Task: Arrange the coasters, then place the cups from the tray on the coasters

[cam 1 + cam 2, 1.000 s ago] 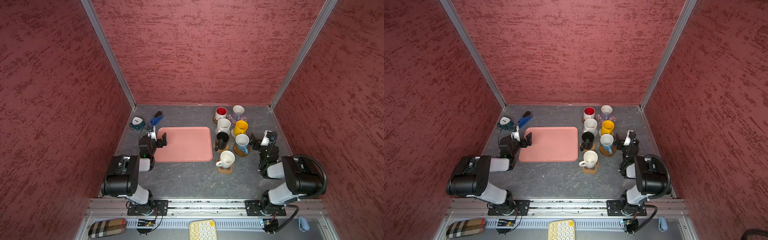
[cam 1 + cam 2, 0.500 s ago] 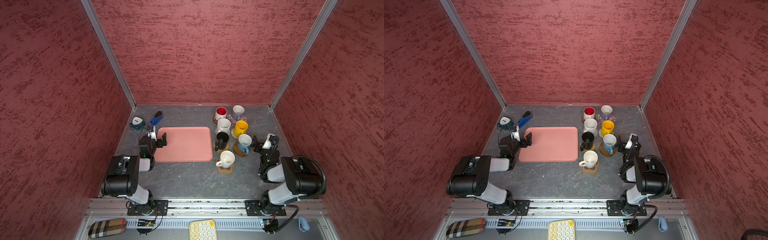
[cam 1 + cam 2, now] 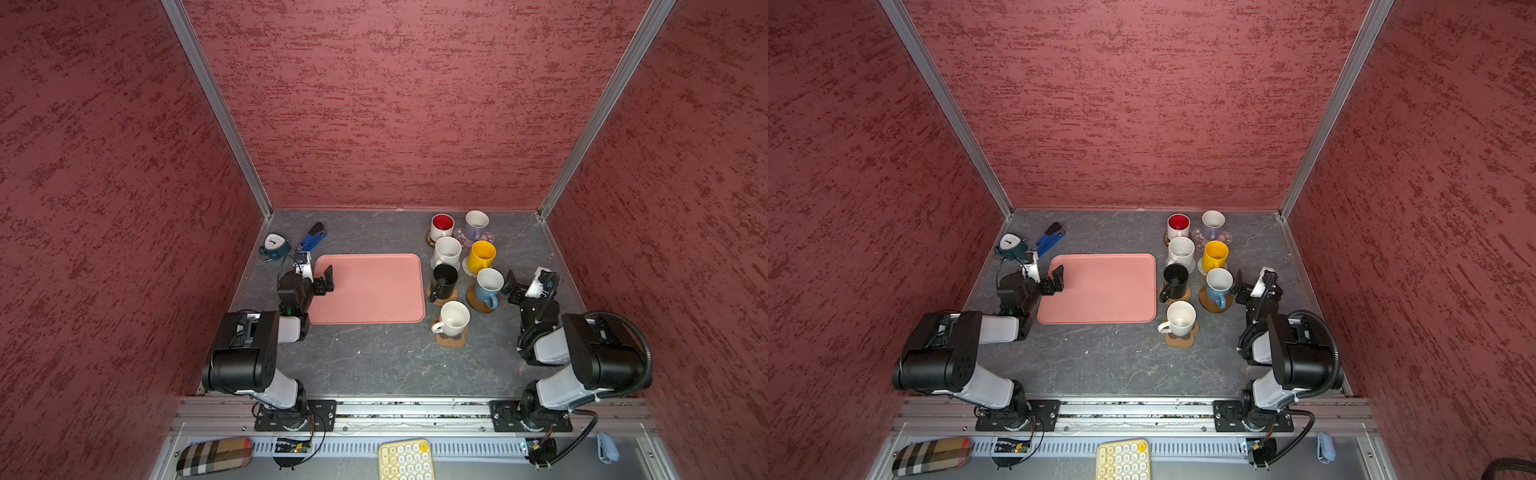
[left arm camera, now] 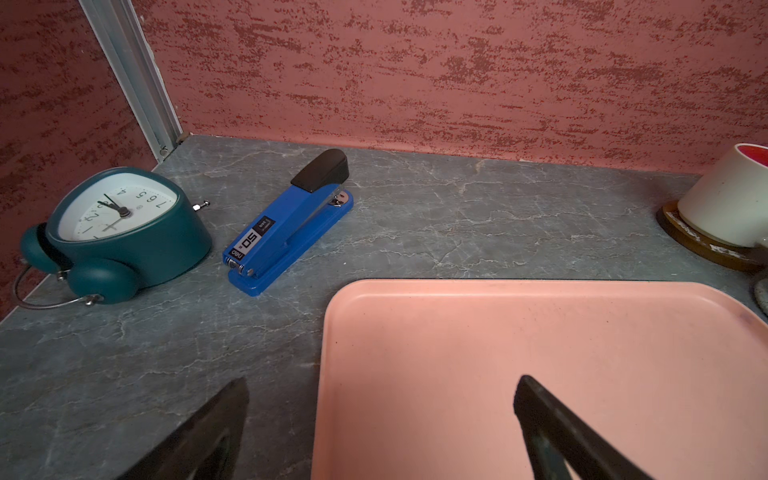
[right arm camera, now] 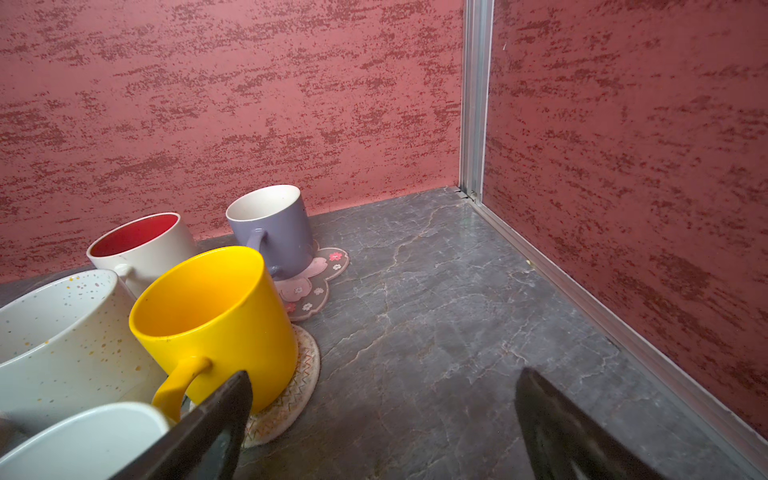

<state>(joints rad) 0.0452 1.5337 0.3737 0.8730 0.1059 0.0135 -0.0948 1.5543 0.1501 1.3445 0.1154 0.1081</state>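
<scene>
Straddling tray (image 4: 540, 332) edge, left fingers (image 4: 548, 428) spread

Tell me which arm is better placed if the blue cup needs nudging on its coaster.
Right, likely. The right gripper, open, is just beside the blue cup. The left gripper, also open, straddles the tray's opposite edge, with the whole tray between it and the cup.

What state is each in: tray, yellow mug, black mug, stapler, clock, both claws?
Salmon-pink rectangular tray: empty.
Yellow ceramic mug: upright, on beige woven coaster.
Black ceramic mug: upright, on tan rattan coaster.
Blue stapler: closed.
Teal alarm clock: lying face up.
Left claw: open, empty.
Right claw: open, empty.
</scene>
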